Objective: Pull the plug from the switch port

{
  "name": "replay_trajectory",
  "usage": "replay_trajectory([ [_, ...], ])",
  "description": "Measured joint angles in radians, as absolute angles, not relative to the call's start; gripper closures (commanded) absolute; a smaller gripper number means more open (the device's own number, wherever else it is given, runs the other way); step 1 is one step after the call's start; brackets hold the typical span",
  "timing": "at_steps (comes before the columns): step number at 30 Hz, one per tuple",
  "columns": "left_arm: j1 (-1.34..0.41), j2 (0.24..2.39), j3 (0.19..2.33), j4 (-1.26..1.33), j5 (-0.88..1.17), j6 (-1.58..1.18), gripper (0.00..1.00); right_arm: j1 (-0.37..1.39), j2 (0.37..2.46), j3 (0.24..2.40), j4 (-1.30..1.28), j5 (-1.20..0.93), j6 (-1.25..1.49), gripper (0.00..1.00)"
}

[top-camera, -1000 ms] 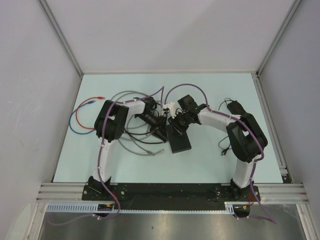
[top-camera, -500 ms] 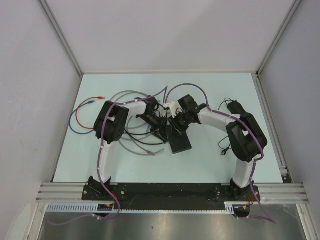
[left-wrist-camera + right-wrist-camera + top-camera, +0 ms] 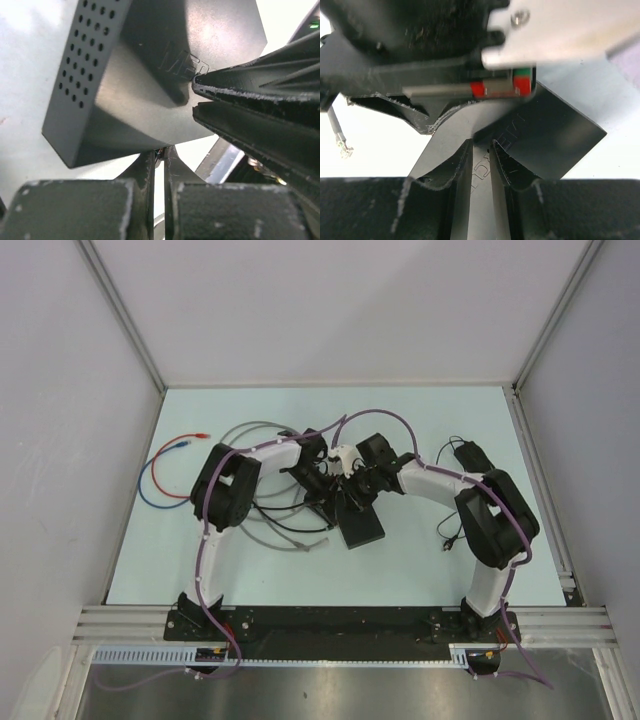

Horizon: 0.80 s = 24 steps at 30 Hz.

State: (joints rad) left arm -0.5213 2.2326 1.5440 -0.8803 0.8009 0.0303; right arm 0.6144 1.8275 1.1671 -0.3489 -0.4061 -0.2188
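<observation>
**A:** How far along is the job judged to be?

**B:** Unfinished, it is judged. Nearest the arm bases, the switch (image 3: pixel 365 528) is seen lying flat on the counter (image 3: pixel 430 575). Its far end is covered by both hands, so the port edge is hidden. No plug can be made out, whether seated or free.

**A:** How are the hands found?

**B:** The left hand (image 3: pixel 159 156) is seen at an edge of the switch, its fingers pressed almost together with only a slit left. Whether a plug or cable is pinched in that slit cannot be told. The right hand (image 3: pixel 481 148) is likewise drawn narrow, and the embossed top of the switch is seen through its gap. It is taken to be bracing the box rather than gripping it.

**A:** What is left, then?

**B:** The pull itself, it is presumed, with the box kept down meanwhile.

**A:** And what is found around it?

**B:** Left of the switch, a grey cable end (image 3: pixel 305 543) and a black cable (image 3: pixel 275 520) are strewn under the left arm. A thin black lead (image 3: pixel 447 530) lies to the right. Farther back, grey loops (image 3: pixel 245 430) are seen, with red and blue wires (image 3: pixel 150 468) at far left and a small black block (image 3: pixel 468 453) at far right. The loose cables may be dragged along, and the two hands are crowded together.
</observation>
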Motion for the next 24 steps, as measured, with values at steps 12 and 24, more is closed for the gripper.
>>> replay_trajectory([
  [12, -0.550, 2.180, 1.530, -1.048, 0.566, 0.027, 1.00, 0.636, 1.791, 1.110, -0.279, -0.358, -0.218, 0.75],
  [24, -0.438, 2.159, 1.584, -1.099, 0.495, 0.194, 1.00, 0.638, 1.781, 1.096, -0.261, -0.353, -0.218, 0.75],
])
